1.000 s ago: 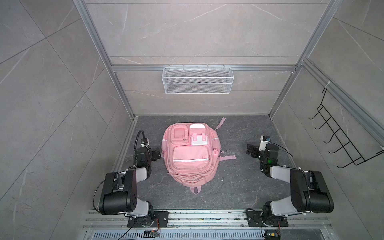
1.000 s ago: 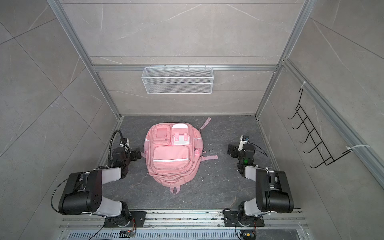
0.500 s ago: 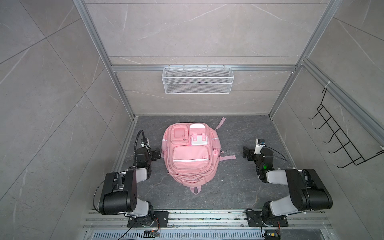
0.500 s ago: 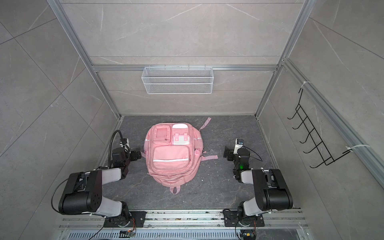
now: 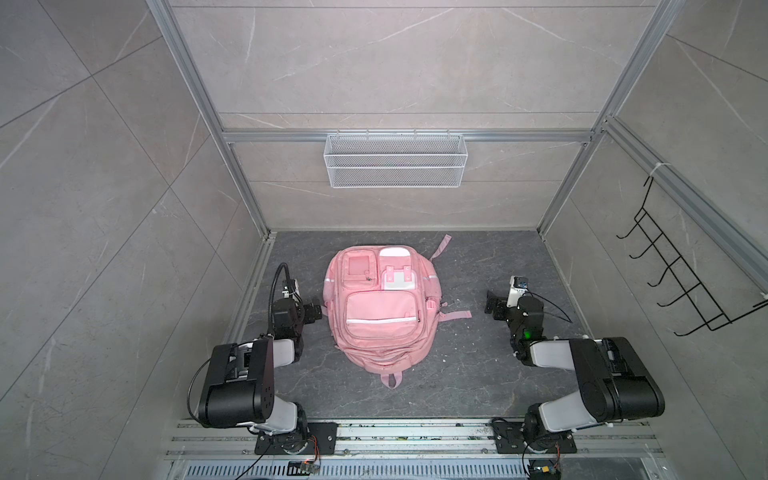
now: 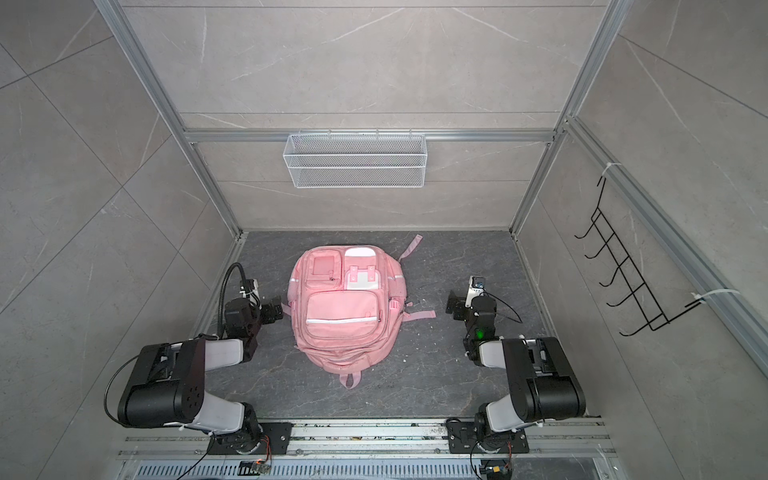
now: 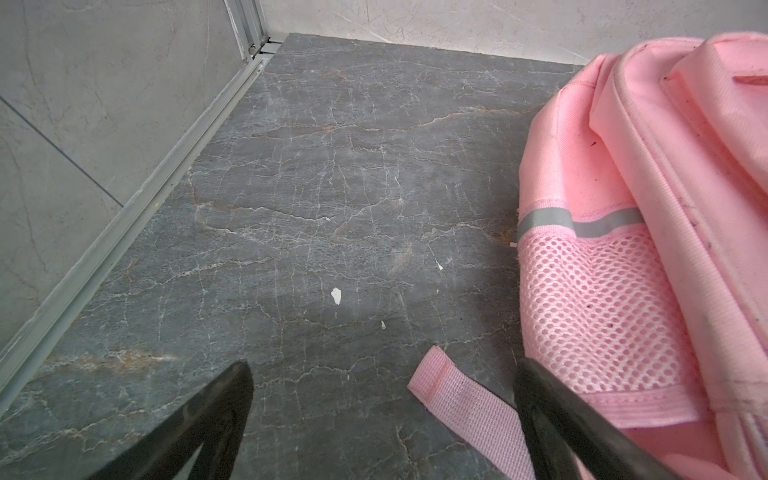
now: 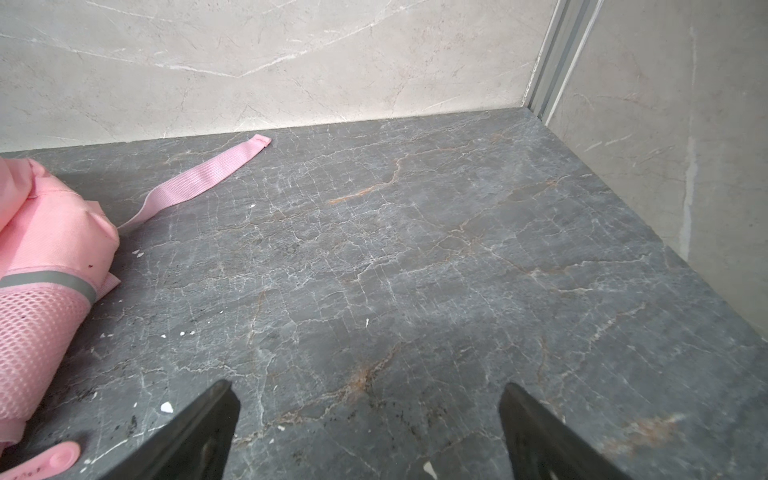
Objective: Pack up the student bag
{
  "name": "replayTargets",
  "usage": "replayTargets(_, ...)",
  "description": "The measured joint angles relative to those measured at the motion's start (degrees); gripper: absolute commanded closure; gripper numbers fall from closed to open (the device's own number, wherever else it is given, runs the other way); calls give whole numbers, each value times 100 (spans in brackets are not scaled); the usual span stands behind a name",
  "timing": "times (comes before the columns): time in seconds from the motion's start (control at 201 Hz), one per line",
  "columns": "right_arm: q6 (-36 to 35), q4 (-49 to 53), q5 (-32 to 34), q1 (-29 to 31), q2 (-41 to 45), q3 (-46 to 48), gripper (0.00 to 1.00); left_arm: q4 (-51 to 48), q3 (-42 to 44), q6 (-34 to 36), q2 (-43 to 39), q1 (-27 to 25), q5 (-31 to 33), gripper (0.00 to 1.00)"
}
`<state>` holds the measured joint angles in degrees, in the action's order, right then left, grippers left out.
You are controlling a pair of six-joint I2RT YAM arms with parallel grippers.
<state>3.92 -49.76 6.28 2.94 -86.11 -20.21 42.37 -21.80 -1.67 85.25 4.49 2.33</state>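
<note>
The backpack is lying flat in the middle of the bench, front pockets up and carry loop pointing toward the robot bases. The left tool is sitting low just beside the bag's left flank, jaws spread wide and holding nothing. In the left wrist view one jaw is lying close against the mesh side pocket, and a loose strap end is lying between the jaws. The right tool is hovering well apart from the bag's other side, likewise spread and empty.

Closing the left tool here would probably be pinching that strap or snagging the mesh rather than catching a zip pull. The pockets are all looking zipped, so opening one is likely coming first. The fabric is soft and the stone is looking smooth, so a one-sided tug risks dragging or bunching the bag unless the other tool is pinning it. Nothing to pack is showing in any view.

The bench is dark grey veined stone, and small white flecks are lying scattered on it. Pale grey tiled walls with aluminium rails are closing in three sides. A white wire basket is hanging on the back wall, and a black hook rack is hanging bare on the right wall.
</note>
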Motion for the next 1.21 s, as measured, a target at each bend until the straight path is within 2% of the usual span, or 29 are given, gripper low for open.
replayTargets(1.21, -57, -26, 146, 42, -7, 0, 0, 144, 31, 0, 61, -39, 9, 0)
